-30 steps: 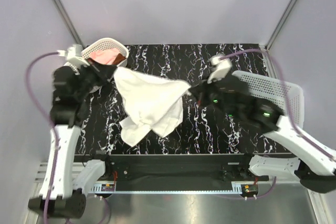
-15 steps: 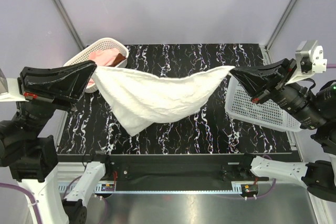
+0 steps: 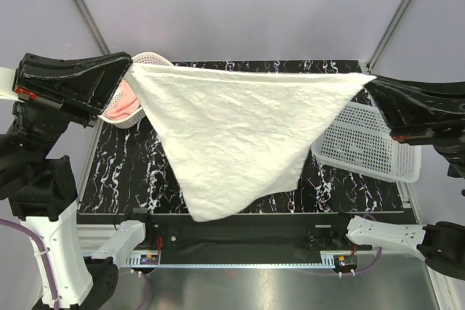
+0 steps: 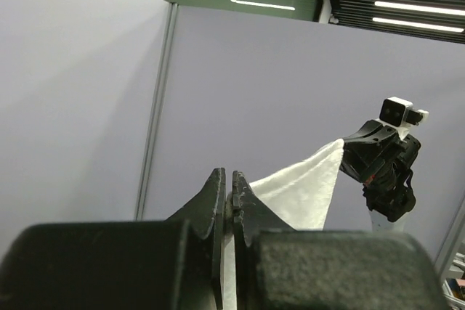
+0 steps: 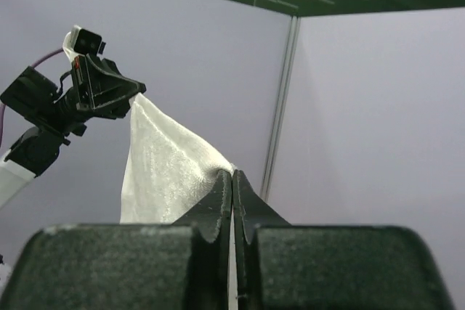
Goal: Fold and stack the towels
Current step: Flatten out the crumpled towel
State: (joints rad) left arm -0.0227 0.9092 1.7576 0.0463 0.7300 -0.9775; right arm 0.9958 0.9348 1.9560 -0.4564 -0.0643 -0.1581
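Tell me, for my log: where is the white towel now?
Top view: the white towel hangs spread across the middle above the table, corners pinched by the left gripper and right gripper.

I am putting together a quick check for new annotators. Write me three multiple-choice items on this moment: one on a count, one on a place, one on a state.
1. Of the left end effector and the right end effector, how many grip the white towel?
A none
B one
C both

2. The pink cloth lies:
A in the round basket
B on the white towel
C in the right end effector

3. The white towel is:
A folded flat
B stretched out in the air, one corner hanging down
C crumpled in a heap

Answers: 1 C, each is shut on a top corner. 2 A, the pink shows inside the basket's rim. 3 B, its top edge runs taut from one arm to the other.
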